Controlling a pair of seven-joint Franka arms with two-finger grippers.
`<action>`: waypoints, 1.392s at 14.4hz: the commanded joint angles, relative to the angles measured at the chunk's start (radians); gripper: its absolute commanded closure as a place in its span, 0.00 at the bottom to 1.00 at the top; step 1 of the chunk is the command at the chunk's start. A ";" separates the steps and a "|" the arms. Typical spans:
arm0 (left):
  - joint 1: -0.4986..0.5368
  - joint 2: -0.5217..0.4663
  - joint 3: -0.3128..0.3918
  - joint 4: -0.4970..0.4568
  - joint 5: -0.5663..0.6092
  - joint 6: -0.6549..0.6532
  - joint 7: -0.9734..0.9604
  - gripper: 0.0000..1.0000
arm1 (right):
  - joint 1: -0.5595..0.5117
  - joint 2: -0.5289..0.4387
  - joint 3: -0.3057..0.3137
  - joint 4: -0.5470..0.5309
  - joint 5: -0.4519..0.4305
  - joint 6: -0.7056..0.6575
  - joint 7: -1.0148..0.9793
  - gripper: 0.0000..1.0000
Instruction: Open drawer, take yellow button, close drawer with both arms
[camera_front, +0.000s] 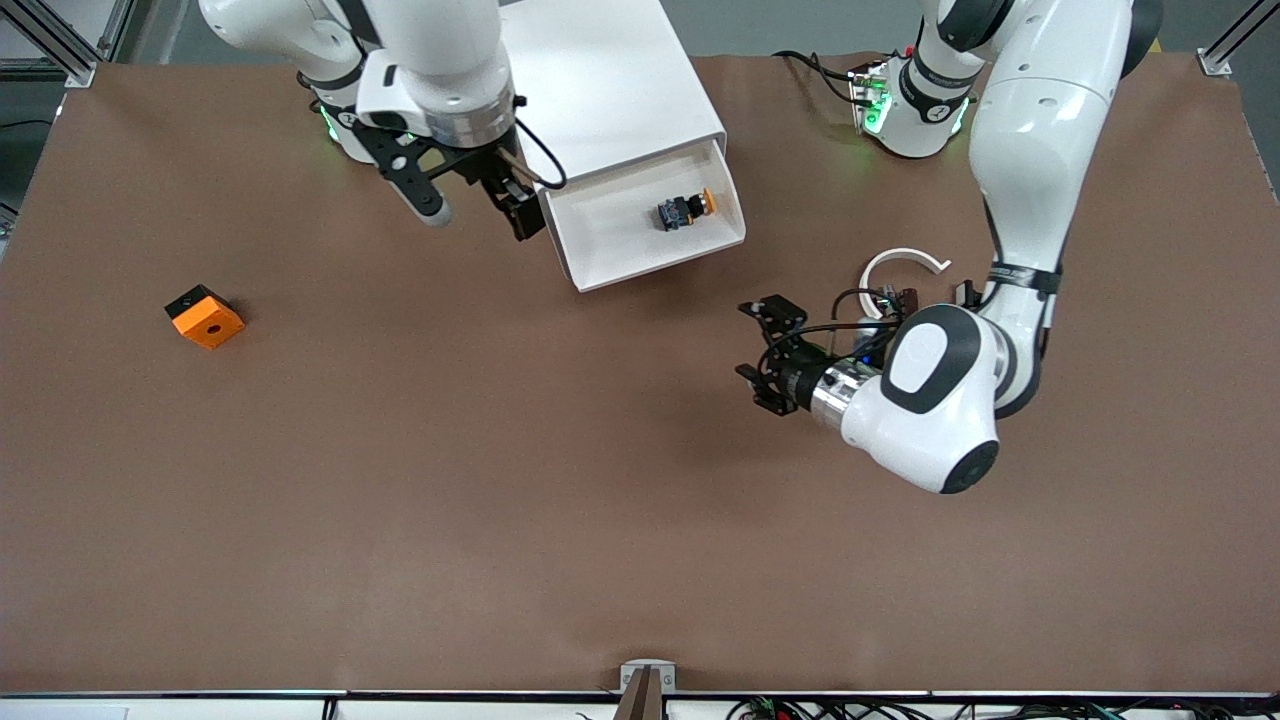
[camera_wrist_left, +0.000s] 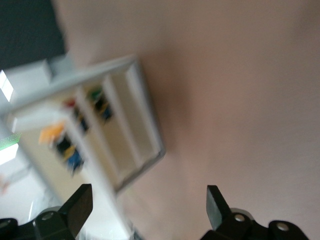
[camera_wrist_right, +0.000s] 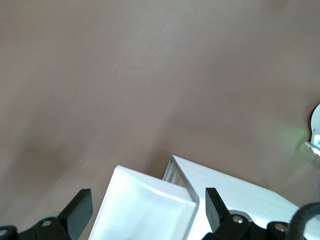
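The drawer (camera_front: 612, 268) stands pulled out of the top of the white cabinet (camera_front: 600, 80). The button (camera_front: 685, 210) lies on its side in the drawer, orange cap toward the left arm's end. My right gripper (camera_front: 475, 205) hangs open beside the drawer's corner at the right arm's end, and the drawer's rim (camera_wrist_right: 145, 210) shows between its fingers. My left gripper (camera_front: 755, 348) is open and empty over bare table, nearer the front camera than the drawer. The left wrist view is blurred; it shows the cabinet (camera_wrist_left: 135, 125) and the button (camera_wrist_left: 62, 145) some way off.
An orange square block with a black part lies toward the right arm's end. A white curved strip (camera_front: 905, 260) and small dark parts (camera_front: 905, 298) lie by the left arm's forearm. Brown table (camera_front: 500, 480) stretches toward the front camera.
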 joint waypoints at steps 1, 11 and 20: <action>-0.005 -0.036 0.002 -0.004 0.142 -0.009 0.205 0.00 | 0.037 0.092 -0.012 0.083 0.044 0.012 0.127 0.00; 0.002 -0.149 0.008 -0.005 0.401 0.051 0.902 0.00 | 0.141 0.282 -0.012 0.201 0.133 0.081 0.378 0.00; 0.016 -0.230 0.002 -0.039 0.530 0.086 1.544 0.00 | 0.181 0.357 -0.010 0.203 0.185 0.107 0.372 0.00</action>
